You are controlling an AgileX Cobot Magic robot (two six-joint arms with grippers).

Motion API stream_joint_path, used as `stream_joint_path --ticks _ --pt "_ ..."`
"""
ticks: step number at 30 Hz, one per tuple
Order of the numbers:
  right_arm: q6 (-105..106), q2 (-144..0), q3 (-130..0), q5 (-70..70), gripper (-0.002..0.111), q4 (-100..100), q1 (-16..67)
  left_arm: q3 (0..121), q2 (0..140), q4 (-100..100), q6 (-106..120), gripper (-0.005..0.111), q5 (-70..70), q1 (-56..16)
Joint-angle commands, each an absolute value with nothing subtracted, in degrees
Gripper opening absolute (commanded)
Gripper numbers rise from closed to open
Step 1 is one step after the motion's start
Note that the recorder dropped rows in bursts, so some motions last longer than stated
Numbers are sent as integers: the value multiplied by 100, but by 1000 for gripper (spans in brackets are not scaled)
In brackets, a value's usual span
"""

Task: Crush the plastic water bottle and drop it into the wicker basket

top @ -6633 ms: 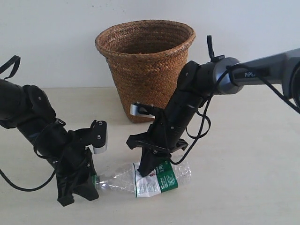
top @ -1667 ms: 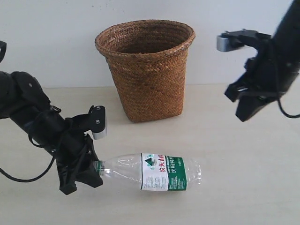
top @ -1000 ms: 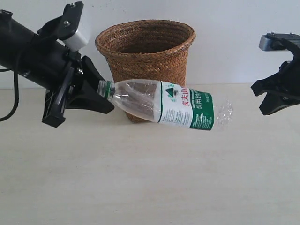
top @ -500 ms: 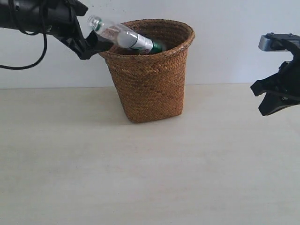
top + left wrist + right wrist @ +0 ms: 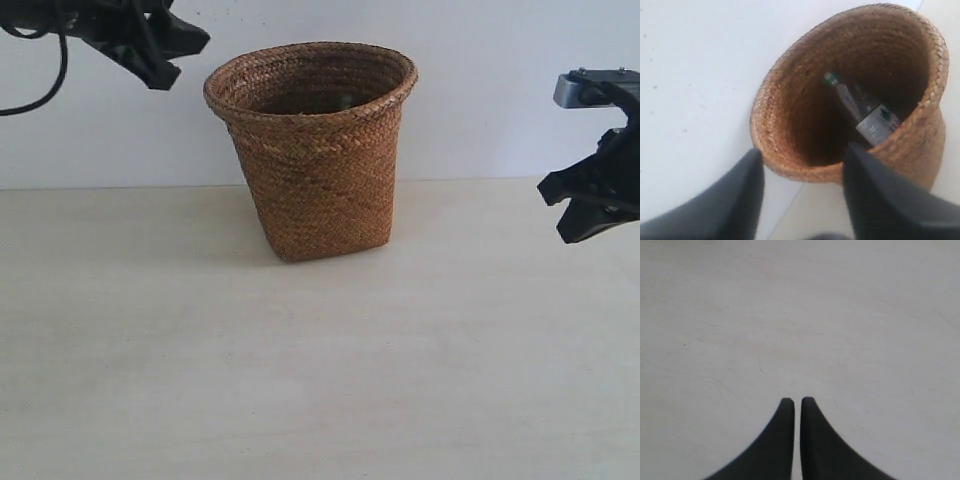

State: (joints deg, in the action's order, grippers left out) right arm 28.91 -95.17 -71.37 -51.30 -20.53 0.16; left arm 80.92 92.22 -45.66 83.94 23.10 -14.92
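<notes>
The plastic water bottle [image 5: 865, 111] lies tilted inside the wicker basket [image 5: 790, 100], green cap up; the exterior view hides it behind the basket wall. The brown woven basket [image 5: 315, 150] stands at the back middle of the table. My left gripper [image 5: 165, 45] hangs open up to the left of the basket rim, and in the left wrist view its gripper [image 5: 802, 160] has nothing between its fingers. My right gripper [image 5: 580, 215] hovers over the table at the far right; in the right wrist view this gripper [image 5: 797, 401] is shut and empty.
A pale wooden table [image 5: 320, 380] runs beneath everything, with a white wall [image 5: 500, 90] behind it. The right wrist view holds only bare tabletop [image 5: 800, 315].
The left gripper let go of the bottle, which dropped into the basket, and has risen high above the table. The right arm has risen and moved away to the far right.
</notes>
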Motion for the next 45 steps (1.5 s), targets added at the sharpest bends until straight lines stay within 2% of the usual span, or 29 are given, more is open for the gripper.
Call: stream_joint_path --ticks 1,2,7,13,18,22,35,45 --pt "2303 -9331 -7142 -5113 0 -1091 0 8127 8855 -2456 6161 13 3118 -1323" --pt "2054 -9305 -7142 -5152 0 -810 0 8127 8798 -2129 5893 4 3422 -1314" --pt "895 -9010 -7153 -6014 0 953 -15 8127 8598 -929 4426 5 4636 -1085" --pt "843 -8571 -6781 -6372 0 640 -15 8127 8555 -648 3051 5 6072 -818" --pt "794 -7764 -6080 -5691 0 412 -15 7739 8296 -644 2528 4 6744 -631" --pt "805 -6868 -5517 -4885 0 327 -15 7030 7704 -644 2372 4 6158 -631" --pt "678 -4460 -3938 -2504 0 108 0 4151 5296 -856 2356 4 2483 -631" --pt "666 -2943 -2952 -1473 0 0 0 3143 3860 -1377 2356 4 1610 -657"
